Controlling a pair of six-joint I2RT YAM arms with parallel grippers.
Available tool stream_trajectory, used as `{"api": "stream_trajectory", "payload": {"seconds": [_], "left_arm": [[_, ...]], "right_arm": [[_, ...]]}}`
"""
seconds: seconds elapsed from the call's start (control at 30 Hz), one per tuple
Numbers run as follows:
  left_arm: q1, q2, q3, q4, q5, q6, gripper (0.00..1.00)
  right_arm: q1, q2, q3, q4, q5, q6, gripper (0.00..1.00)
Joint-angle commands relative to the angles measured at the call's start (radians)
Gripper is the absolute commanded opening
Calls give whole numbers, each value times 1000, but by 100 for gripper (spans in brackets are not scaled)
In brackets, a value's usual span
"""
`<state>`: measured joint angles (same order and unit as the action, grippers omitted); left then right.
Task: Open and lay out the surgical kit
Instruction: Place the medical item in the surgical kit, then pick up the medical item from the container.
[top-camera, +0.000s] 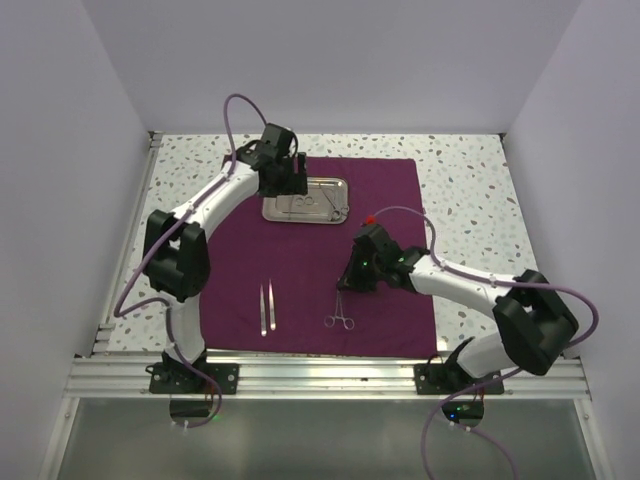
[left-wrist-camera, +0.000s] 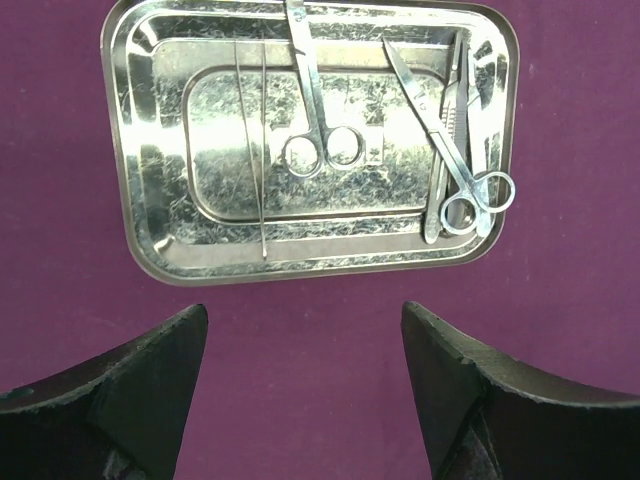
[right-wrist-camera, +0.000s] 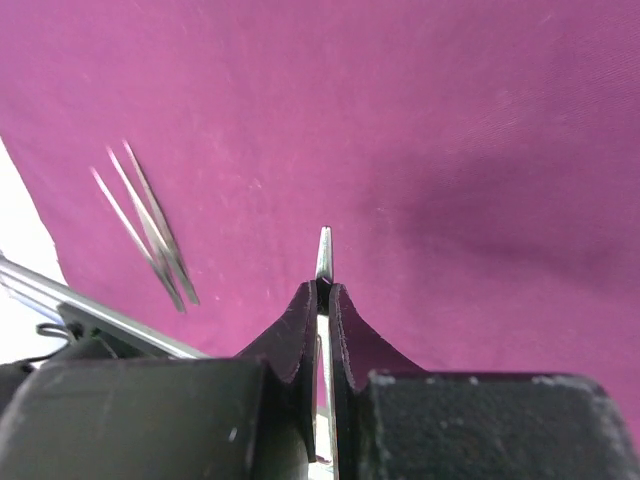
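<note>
Surgical kit cloth (top-camera: 385, 215) lies spread flat on the speckled worktop (top-camera: 470, 190) in the top view; the steel tray (top-camera: 300, 215) sits at its far middle, with our left hand (top-camera: 290, 185) above the tray's left end; two tweezers (top-camera: 267, 307) lie by the near edge, and right of them the forceps (top-camera: 340, 318), rings toward us, tips under our right hand (top-camera: 346, 285).

From the left wrist, we see the left hand (left-wrist-camera: 303, 315) spread wide apart and holding nothing, over cloth just near of the tray (left-wrist-camera: 118, 150); inside lie a thin two-pronged tool (left-wrist-camera: 258, 150), a ring-handled tool (left-wrist-camera: 312, 110) and scissors (left-wrist-camera: 450, 150).

From the right wrist, the right hand (right-wrist-camera: 322, 290) is pressed together, clamped on the forceps tip; the tweezers (right-wrist-camera: 150, 225) rest on the cloth to its left.
</note>
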<state>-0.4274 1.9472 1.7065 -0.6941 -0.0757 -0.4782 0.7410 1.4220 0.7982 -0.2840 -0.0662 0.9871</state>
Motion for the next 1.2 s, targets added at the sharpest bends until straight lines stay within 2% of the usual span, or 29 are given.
{"api": "stream_trajectory", "payload": {"seconds": [0.0, 0.17, 0.3, 0.37, 0.4, 0.43, 0.6, 0.73, 0.9, 1.0, 1.13, 1.17], "left_arm": [[7, 22, 59, 33, 34, -5, 81], [7, 3, 42, 31, 31, -4, 81], [7, -36, -31, 51, 24, 1, 81], [7, -59, -68, 56, 19, 1, 80], [7, -67, -77, 62, 17, 1, 80], [7, -80, -85, 64, 16, 3, 80], [7, -90, -94, 76, 25, 16, 80], [6, -39, -41, 67, 11, 18, 79], [7, 70, 111, 48, -38, 50, 77], [9, 172, 238, 33, -49, 70, 70], [12, 330, 396, 10, -61, 89, 53], [12, 353, 450, 1, -67, 90, 52]], "right_arm": [[21, 66, 21, 58, 14, 47, 0], [64, 146, 39, 42, -4, 76, 0], [72, 195, 61, 32, -9, 56, 2], [72, 219, 104, -7, -20, 36, 20], [72, 218, 114, -21, -18, 33, 32], [72, 200, 134, -43, -15, 25, 39], [72, 138, 239, -185, 60, -37, 58], [72, 71, 321, -329, 126, -103, 58], [72, -59, 352, -435, 190, -151, 55], [72, -148, 354, -521, 247, -171, 53], [70, -242, 337, -613, 325, -160, 50], [69, -258, 335, -630, 350, -159, 50]]}}
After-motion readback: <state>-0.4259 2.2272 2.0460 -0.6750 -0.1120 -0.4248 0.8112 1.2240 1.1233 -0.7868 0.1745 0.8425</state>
